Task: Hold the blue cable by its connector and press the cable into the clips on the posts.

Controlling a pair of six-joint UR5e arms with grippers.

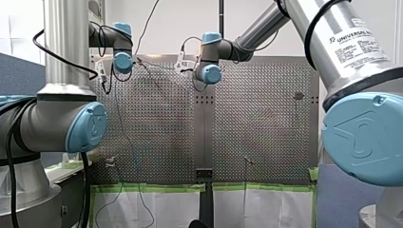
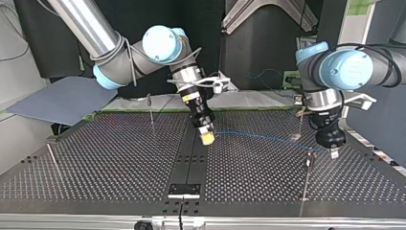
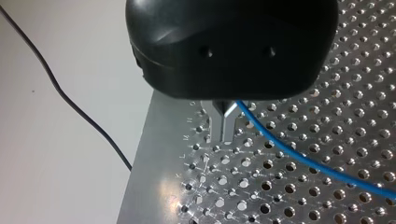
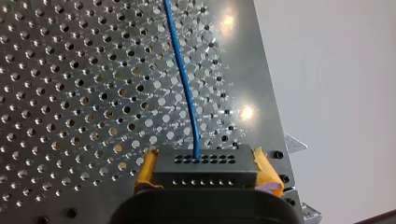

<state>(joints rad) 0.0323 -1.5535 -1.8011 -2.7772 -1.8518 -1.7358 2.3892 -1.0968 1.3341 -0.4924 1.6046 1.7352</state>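
**Cable-routing trial:** two UR5e arms stretch a blue cable above the perforated counter. My right end effector, its yellow pads clamped on the dark connector, holds one end near the counter's middle. My left end effector has its metal fingers closed together on the cable farther along, just beside a thin post at the top view's right. The cable hangs in the air, seated in no clip that can be seen. Doing this step well likely means holding the span taut, lining it up over the post's tip, and pressing down squarely, so the cable snaps in rather than bending the post.
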